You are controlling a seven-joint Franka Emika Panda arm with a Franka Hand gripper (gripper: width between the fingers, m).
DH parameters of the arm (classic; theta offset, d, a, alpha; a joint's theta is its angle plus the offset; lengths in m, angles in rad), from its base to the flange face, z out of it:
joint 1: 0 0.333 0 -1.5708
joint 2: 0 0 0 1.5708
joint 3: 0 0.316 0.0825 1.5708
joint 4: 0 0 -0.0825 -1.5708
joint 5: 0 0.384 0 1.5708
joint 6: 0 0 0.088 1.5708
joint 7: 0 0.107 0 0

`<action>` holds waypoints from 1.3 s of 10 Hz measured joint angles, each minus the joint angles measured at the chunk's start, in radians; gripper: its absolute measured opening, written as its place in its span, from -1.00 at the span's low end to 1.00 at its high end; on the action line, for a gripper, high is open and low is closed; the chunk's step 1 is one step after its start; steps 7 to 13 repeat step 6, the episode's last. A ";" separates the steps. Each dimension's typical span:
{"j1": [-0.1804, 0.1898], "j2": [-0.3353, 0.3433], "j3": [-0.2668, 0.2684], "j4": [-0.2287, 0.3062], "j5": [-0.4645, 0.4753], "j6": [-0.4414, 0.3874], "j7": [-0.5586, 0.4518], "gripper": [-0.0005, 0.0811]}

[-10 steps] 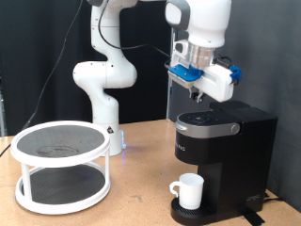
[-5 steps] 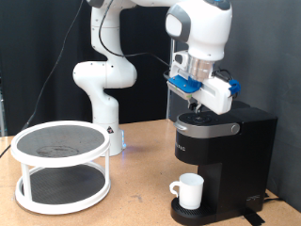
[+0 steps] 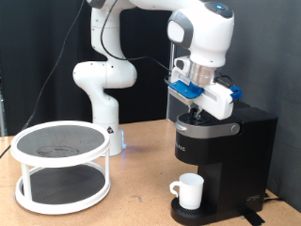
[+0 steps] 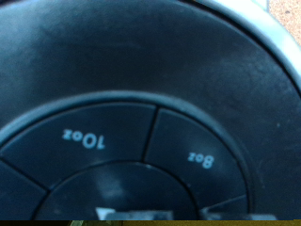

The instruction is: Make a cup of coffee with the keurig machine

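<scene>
The black keurig machine [image 3: 221,151] stands at the exterior view's right with its lid down. The white cup [image 3: 190,191] sits on its round drip base under the spout. My gripper [image 3: 199,113] points down and its fingertips are right at the lid's top, near the front buttons. The wrist view is filled by the lid's button panel [image 4: 122,151], with the "10oz" button [image 4: 85,137] and the "8oz" button [image 4: 202,158] very close. My fingertips show at the bottom edge of the wrist view. Nothing shows between them.
A white two-tier round rack [image 3: 60,165] with dark mesh shelves stands on the wooden table [image 3: 141,188] at the exterior view's left. The arm's white base [image 3: 102,85] rises behind it. A black curtain forms the backdrop.
My gripper has moved down, from above the machine to its lid top. The cup and machine have not moved.
</scene>
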 joint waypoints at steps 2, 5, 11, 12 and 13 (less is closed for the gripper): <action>-0.003 -0.018 -0.001 -0.022 0.025 0.030 -0.054 -0.99; -0.018 -0.118 -0.021 -0.111 0.126 0.123 -0.155 -0.99; -0.022 -0.157 -0.026 -0.133 0.138 0.129 -0.158 -0.99; -0.022 -0.157 -0.026 -0.133 0.138 0.129 -0.158 -0.99; -0.022 -0.157 -0.026 -0.133 0.138 0.129 -0.158 -0.99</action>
